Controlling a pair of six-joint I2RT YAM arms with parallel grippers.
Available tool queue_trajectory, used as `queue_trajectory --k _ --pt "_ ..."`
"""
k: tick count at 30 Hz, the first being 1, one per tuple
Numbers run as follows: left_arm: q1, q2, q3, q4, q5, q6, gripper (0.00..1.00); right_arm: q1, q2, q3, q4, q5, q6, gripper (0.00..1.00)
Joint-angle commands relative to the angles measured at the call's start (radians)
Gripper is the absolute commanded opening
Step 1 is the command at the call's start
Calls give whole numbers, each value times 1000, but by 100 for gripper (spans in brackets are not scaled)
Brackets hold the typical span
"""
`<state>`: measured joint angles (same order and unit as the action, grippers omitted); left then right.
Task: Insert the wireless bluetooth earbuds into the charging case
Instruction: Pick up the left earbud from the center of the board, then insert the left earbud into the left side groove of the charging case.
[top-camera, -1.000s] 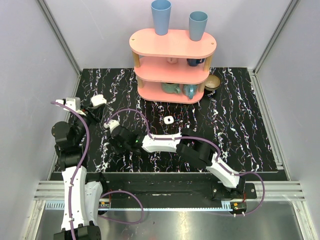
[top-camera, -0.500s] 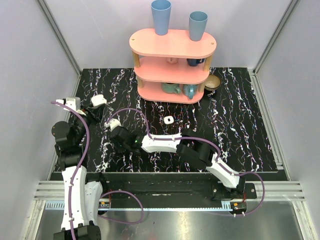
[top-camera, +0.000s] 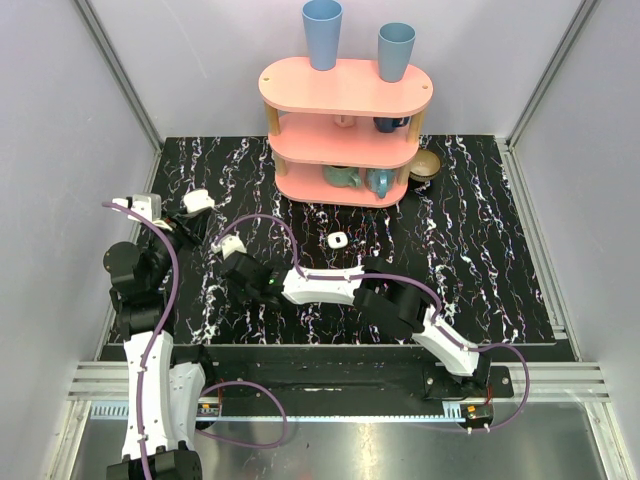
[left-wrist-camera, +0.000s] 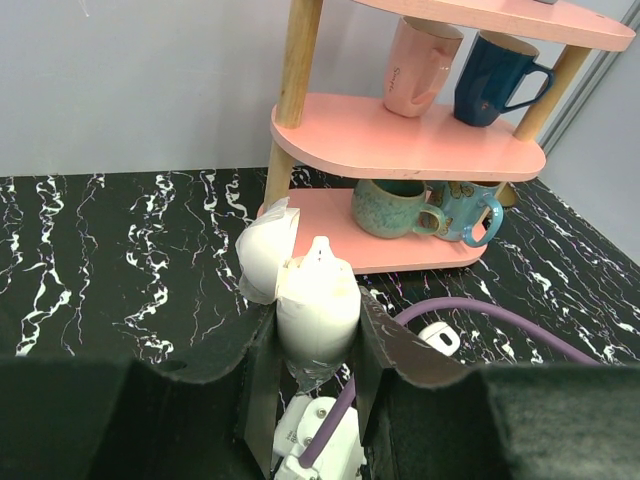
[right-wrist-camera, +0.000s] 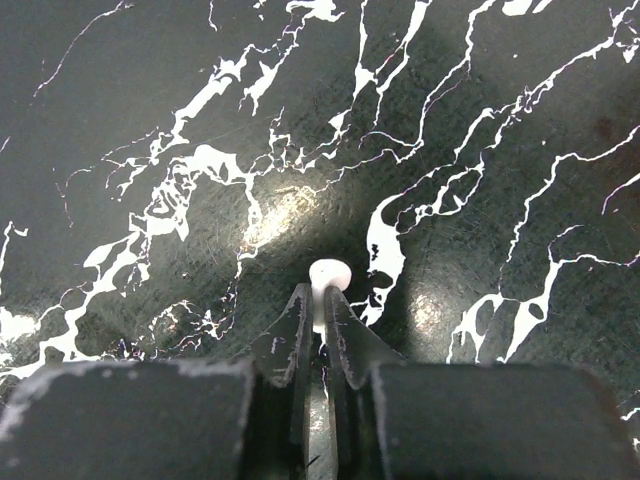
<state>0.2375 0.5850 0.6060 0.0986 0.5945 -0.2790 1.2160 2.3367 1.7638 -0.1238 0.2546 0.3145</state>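
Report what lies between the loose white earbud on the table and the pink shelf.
Nothing: in the top external view, only bare marbled tabletop separates the earbud from the bottom tier of the shelf.

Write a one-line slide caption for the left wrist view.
Left jaws grip the small white glossy clamshell charging case, lid open, before a pink tiered shelf of mugs.
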Motion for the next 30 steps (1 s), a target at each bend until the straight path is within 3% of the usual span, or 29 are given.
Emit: queue_trajectory --k 1,5,10,15,19,25,30 --pt "5 1 21 39 24 -8 0 -10 -39 0 -71 48 3 8" --pt "6 -2 21 44 40 -8 0 -30 -158 -55 -96 54 27 1" --pt "6 -1 11 84 99 -15 0 -76 -384 -200 -88 18 92 0" --pt "5 -1 -41 214 194 -54 0 -134 -669 -388 -79 -11 166 0" --pt "-1 -16 -121 442 260 -149 0 -162 -845 -467 -129 -2 228 0" --pt "-118 -91 -255 642 191 -103 0 -177 -1042 -458 -250 41 324 0" --pt "-285 -87 -267 638 110 12 0 -177 -1103 -380 -301 -9 357 0"
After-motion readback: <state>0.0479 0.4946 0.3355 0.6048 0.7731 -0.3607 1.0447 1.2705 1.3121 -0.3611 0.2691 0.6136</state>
